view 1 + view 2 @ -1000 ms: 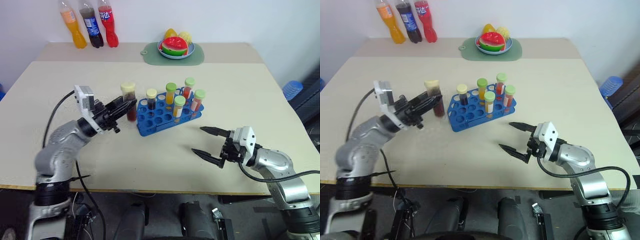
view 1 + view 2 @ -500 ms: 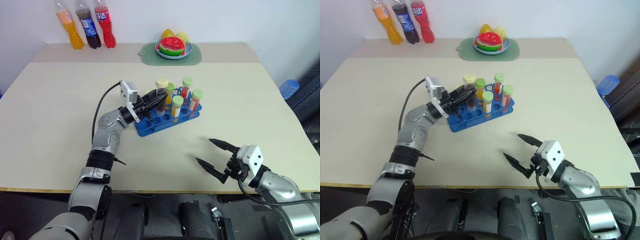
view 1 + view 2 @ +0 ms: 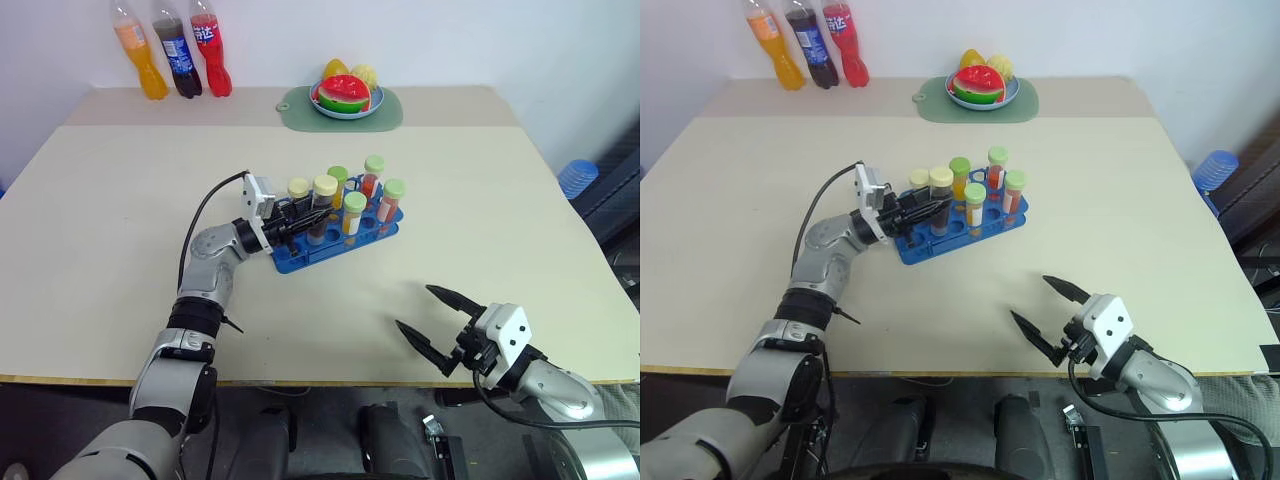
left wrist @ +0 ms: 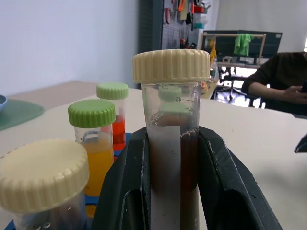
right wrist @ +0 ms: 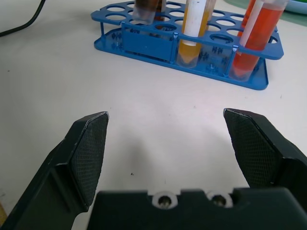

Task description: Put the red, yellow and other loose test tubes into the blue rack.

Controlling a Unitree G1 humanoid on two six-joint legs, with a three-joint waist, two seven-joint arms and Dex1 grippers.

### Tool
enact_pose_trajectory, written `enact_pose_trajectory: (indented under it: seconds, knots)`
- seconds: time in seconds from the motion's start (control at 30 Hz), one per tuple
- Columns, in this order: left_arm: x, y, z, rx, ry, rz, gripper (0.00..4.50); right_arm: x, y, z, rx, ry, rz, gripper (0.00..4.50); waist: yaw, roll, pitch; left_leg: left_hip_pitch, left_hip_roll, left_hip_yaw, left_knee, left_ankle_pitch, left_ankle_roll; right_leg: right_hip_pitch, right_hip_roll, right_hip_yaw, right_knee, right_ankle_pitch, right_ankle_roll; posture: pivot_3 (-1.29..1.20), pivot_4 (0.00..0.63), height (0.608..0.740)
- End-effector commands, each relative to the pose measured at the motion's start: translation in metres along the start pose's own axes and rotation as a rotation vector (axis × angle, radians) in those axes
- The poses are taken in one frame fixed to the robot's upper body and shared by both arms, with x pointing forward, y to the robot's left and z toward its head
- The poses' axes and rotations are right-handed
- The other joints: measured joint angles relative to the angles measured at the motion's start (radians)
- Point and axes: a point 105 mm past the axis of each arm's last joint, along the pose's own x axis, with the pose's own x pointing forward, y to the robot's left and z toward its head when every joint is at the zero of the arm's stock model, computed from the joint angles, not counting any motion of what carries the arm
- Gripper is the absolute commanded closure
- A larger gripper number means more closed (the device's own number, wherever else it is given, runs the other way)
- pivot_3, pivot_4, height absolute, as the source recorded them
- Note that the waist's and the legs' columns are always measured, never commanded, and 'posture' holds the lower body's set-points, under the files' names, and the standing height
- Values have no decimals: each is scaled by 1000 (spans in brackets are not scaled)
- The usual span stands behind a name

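Note:
The blue rack [image 3: 335, 238] stands mid-table with several capped tubes upright in it, red-orange and yellow liquid under green caps [image 3: 355, 202]. My left gripper [image 3: 300, 213] reaches in level from the rack's left and is shut on the dark brown test tube [image 4: 170, 143] with a pale cap [image 3: 325, 186]. That tube stands upright over the rack's front rows, its lower end down among the holes. Another pale-capped tube [image 3: 298, 187] stands just beside it. My right gripper [image 3: 432, 322] hovers open near the table's front edge, well short of the rack [image 5: 144, 43], with nothing between its fingers [image 5: 88, 143].
Three soda bottles [image 3: 175, 55] line the back left edge. A plate of fruit on a pale green mat [image 3: 345, 97] sits at the back centre. A black cable [image 3: 205, 205] loops along my left arm. A seated person [image 4: 283, 86] is in the left wrist view's background.
My left gripper has carried the brown tube from beside the rack's left end to over the rack and lowered it. My right gripper has drawn back toward the table's front edge, still open.

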Motion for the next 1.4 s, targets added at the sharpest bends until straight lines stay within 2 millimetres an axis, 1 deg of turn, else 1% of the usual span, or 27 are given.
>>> enact_pose_trajectory:
  seconds: [0.03,0.23,0.37,0.43,0.5,0.53,0.57,0.6,0.67,0.7,0.8,0.87,0.93,1.03,1.1,1.13,1.2,1.23,1.33,1.4]
  knots:
    - [-7,-3,-13,-8,53,-7,3724,2,1,15,-45,-57,-6,263,0,0,0,0,0,0,0,0,0,0,0,0,0,0,0,0,150,740]
    - [-12,-6,-23,1,83,-17,3724,3,-2,16,-55,-61,-10,263,-5,0,0,0,0,0,0,0,0,0,0,0,0,0,0,0,150,740]
    - [-10,-6,-28,8,94,-3,3724,3,-3,16,-61,-61,-11,263,-13,0,0,0,0,-1,0,0,0,0,0,0,0,0,0,0,150,740]
    - [-9,-6,-27,-50,64,-9,3724,4,-4,16,-62,-63,-11,263,-14,0,0,0,0,-1,0,0,0,0,0,0,0,0,0,0,150,740]
    - [-8,-6,-25,-33,55,-5,2732,5,-4,17,-62,-68,-13,263,-14,0,0,0,0,-1,0,0,0,1,0,0,0,0,0,0,150,740]
    - [-7,-4,-23,-4,48,24,2340,5,-4,18,-60,-73,-16,263,-14,0,0,0,0,-1,0,0,0,1,0,0,0,0,0,0,150,740]
    - [-7,0,-21,24,41,58,1779,5,-5,19,-58,-75,-18,263,-14,0,0,0,0,-1,0,0,0,1,0,0,0,0,0,0,150,740]
    - [-6,2,-18,40,32,84,1400,5,-5,18,-58,-76,-21,263,-14,0,0,0,0,-1,0,0,0,1,0,0,0,0,0,0,150,740]
    - [-6,2,-12,48,15,99,273,4,-7,17,-59,-73,-29,263,-14,0,0,0,0,-1,0,0,0,0,0,0,1,0,0,0,150,740]
    - [-7,-2,-9,34,12,78,70,4,-8,17,-56,-73,-41,263,-15,0,0,0,0,-1,0,0,0,0,0,0,1,0,0,0,150,740]
    - [-16,-14,-4,78,21,57,70,3,-18,13,-48,-57,-88,263,-20,0,0,0,0,-1,0,0,0,0,0,0,1,0,0,0,150,740]
    - [-29,-14,-2,94,28,120,70,4,-26,10,-40,-48,-108,263,-21,1,-1,0,1,-1,-1,0,0,0,1,0,1,0,0,0,150,740]
    - [-44,-20,-3,65,35,144,70,5,-35,9,-32,-51,-123,263,-18,1,-1,1,1,-2,0,0,0,0,1,0,1,0,0,0,150,740]
    - [-60,-27,-3,58,45,195,70,4,-43,6,-37,-42,-121,263,-15,2,-1,1,1,-2,0,0,0,0,0,1,1,0,0,0,150,740]
    - [-80,-31,-3,28,45,244,70,3,-47,4,-38,-24,-99,263,-15,2,-1,1,1,-2,0,0,0,0,0,1,1,0,0,0,150,740]
    - [-86,-32,-4,26,51,260,70,2,-49,3,-34,-21,-94,263,-15,2,-1,1,1,-2,0,0,0,0,0,1,1,0,0,0,150,740]
    - [-103,-36,-4,35,82,303,70,2,-55,4,-33,-17,-91,263,-16,2,-1,1,1,-2,0,0,0,0,0,1,1,0,0,0,150,740]
    - [-106,-38,-4,42,91,314,70,1,-58,4,-34,-15,-89,263,-16,2,-1,1,1,-2,-1,0,0,0,0,1,1,0,0,0,150,740]
    - [-129,-39,-9,73,168,406,70,-1,-68,7,-12,-23,-105,263,-16,2,-1,1,2,-2,-1,0,0,0,0,1,1,0,0,0,150,740]
    - [-137,-42,-9,81,186,439,70,-3,-72,6,-8,-18,-109,263,-15,2,-1,1,2,-2,-1,0,0,0,0,1,0,0,0,0,150,740]
